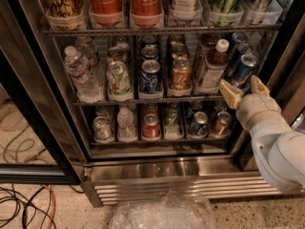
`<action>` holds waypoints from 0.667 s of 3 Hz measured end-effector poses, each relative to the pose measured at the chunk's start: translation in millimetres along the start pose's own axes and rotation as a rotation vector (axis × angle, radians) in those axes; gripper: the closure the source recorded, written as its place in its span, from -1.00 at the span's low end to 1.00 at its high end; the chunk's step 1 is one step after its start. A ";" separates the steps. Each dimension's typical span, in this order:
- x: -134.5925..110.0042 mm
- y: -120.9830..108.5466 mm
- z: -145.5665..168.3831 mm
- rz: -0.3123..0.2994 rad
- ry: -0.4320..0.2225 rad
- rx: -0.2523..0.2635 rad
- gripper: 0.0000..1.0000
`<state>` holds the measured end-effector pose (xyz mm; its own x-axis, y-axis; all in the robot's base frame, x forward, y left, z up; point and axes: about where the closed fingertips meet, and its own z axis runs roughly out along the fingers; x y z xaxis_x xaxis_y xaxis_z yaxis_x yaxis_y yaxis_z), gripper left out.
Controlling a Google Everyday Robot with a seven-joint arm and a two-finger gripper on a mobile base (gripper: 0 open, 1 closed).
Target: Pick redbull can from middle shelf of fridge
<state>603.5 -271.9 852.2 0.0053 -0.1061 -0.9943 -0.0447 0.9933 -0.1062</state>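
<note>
The fridge (167, 168) stands open with its black frame and ribbed steel base. On the middle shelf (143, 100), at the far right, a row of slim blue-and-silver redbull cans runs front to back, with the front redbull can (244, 69) nearest me. My gripper (245, 88) is at the right end of this shelf, just below and in front of that can. It is open, with one tan finger (230, 93) left of the can's base and the other to the right. It holds nothing.
Left of the redbull cans on the middle shelf are a white-capped bottle (212, 68), a gold-orange can (181, 75), a dark-blue can (150, 76) and water bottles (78, 73). Coca-Cola cans (106, 1) stand above. The fridge's black frame (286, 56) is close on the right. Cables (24, 204) and a plastic bag (164, 213) lie on the floor.
</note>
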 end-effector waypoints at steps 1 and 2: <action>1.8 -7.0 6.6 -0.009 -0.001 0.020 -0.26; 0.5 -16.3 11.2 -0.021 -0.007 0.044 -0.22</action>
<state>615.4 -287.6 853.5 0.0132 -0.1270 -0.9918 -0.0008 0.9919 -0.1270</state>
